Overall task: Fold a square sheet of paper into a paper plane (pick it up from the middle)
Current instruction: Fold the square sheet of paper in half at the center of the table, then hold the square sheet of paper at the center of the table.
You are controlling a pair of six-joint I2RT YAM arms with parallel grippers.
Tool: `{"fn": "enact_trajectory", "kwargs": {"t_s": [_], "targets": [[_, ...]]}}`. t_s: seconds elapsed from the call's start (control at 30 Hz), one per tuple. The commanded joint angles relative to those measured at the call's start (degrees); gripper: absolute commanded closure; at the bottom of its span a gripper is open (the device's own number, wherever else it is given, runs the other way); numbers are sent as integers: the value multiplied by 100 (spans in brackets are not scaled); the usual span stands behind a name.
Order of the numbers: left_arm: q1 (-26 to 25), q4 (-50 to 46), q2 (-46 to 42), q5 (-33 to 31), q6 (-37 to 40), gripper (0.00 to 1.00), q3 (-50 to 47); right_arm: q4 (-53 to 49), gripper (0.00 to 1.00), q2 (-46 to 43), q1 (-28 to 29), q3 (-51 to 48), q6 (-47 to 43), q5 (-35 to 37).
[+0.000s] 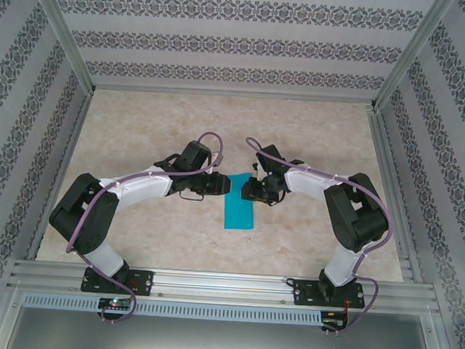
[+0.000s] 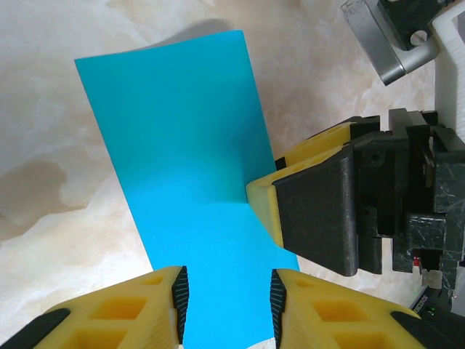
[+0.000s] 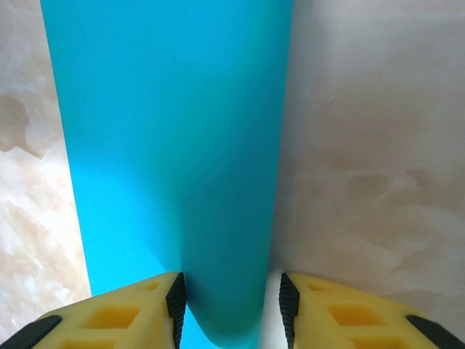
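The square sheet of paper (image 1: 238,212) is teal-blue and shows as a narrow upright strip on the table, between the two arms. In the left wrist view the paper (image 2: 182,145) runs under and between the fingers of my left gripper (image 2: 229,305), which stands open over its far half. My left gripper (image 1: 230,184) and right gripper (image 1: 246,190) stand apart on either side of the strip's far half. A yellow fingertip (image 2: 263,203) of the right gripper rests at the paper's right edge. In the right wrist view a rounded, darker fold of the paper (image 3: 225,182) lies between the open jaws of my right gripper (image 3: 231,309).
The marble-patterned table top (image 1: 140,120) stretches around the paper. Aluminium frame rails (image 1: 225,282) run along the near edge and both sides. Patterned walls (image 1: 226,42) close in the back and sides.
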Motion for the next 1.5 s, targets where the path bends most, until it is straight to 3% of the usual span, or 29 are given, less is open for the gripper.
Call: {"fn": "enact_trajectory", "kwargs": {"t_s": [0.0,0.63,1.03,1.47], "targets": [[81,-79,-110,-39,31,61,-52,-79,57,178,62,97,15,199],[82,4,-33,-9,-7,61,-73,-237,56,222,107,197,-139,282],[73,688,437,359,-391,63,-102,-209,56,240,107,179,-108,275],[-22,984,1131,515,-483,73,66,-220,56,249,113,184,-157,259]]}}
